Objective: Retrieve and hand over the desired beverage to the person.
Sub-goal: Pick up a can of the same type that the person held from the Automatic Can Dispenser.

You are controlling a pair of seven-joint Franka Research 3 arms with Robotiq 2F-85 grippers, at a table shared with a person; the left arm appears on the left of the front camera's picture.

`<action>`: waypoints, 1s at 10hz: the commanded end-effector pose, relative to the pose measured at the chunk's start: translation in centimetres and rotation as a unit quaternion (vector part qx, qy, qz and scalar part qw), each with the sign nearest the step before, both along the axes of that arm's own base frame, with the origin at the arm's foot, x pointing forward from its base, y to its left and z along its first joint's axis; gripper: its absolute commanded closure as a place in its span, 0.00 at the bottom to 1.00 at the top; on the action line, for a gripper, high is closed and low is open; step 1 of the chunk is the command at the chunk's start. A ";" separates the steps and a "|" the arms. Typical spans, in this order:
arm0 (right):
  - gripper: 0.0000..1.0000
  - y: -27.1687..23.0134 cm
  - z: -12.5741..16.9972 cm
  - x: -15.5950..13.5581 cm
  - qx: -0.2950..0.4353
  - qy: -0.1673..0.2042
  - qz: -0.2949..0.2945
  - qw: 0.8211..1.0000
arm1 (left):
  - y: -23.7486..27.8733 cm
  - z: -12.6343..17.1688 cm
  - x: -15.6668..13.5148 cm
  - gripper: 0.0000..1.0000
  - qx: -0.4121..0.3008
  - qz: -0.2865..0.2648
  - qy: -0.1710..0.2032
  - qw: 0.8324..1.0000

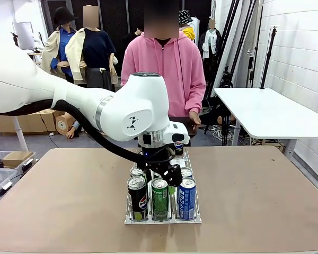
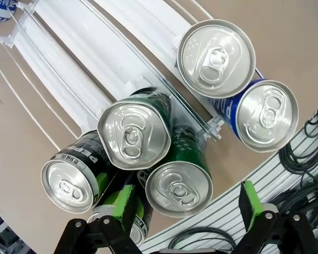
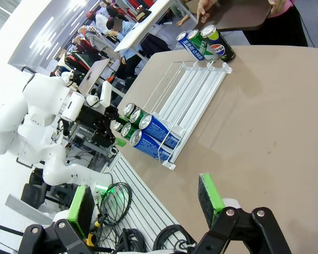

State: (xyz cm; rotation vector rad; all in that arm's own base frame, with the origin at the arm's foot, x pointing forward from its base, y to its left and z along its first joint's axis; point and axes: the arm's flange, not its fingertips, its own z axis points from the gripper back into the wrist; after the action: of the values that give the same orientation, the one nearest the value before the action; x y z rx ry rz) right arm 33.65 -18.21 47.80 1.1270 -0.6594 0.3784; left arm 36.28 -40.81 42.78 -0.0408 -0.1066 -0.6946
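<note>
Left gripper [image 1: 167, 177] hangs open and empty on its white arm, just above the near end of a clear plastic can rack [image 1: 148, 220] that lies on the tan table [image 1: 265, 196]. At the front of the rack stand a black Pepsi can [image 1: 137, 194], a green drink can [image 1: 159, 197] and a blue drink can [image 1: 187, 198], side by side. At the far side of the table stands the person in a bright pink hooded sweatshirt [image 1: 164, 63].

Seen from the left wrist, the green pads [image 2: 124, 203] stand wide apart. The silver top of a green can lies between them, lower down and seemingly untouched, though the angle makes contact hard to judge. A second green can [image 2: 135, 135] stands right behind it. The black can is in the neighbouring lane on one side and two blue cans [image 2: 216, 57] are in the lane on the other.

From the right wrist, the right gripper [image 3: 146, 205] is also spread open and holds nothing. It hovers over the table, well apart from the rack. Three more cans [image 3: 205, 41] stand at the rack's far end, near the person's hand [image 3: 204, 8], which lies on the edge of a dark brown board [image 3: 238, 18].
</note>
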 end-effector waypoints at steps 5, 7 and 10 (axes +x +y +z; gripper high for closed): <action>0.00 -0.1 0.0 0.0 0.005 -0.005 0.002 1.000 | -0.6 -2.2 0.2 0.00 0.014 0.031 -0.005 0.999; 0.00 -0.1 0.0 0.0 0.005 -0.005 0.002 1.000 | -0.8 -2.7 0.1 0.00 0.017 0.030 -0.001 0.999; 0.00 -0.1 0.0 0.0 0.005 -0.005 0.002 1.000 | -0.8 -3.0 0.0 0.14 0.017 0.030 -0.008 0.999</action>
State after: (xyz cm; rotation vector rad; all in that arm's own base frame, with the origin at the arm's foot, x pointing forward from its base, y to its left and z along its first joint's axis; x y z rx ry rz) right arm 33.65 -18.21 47.80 1.1270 -0.6594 0.3784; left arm 36.56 -41.20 40.46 -0.0282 -0.0815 -0.6642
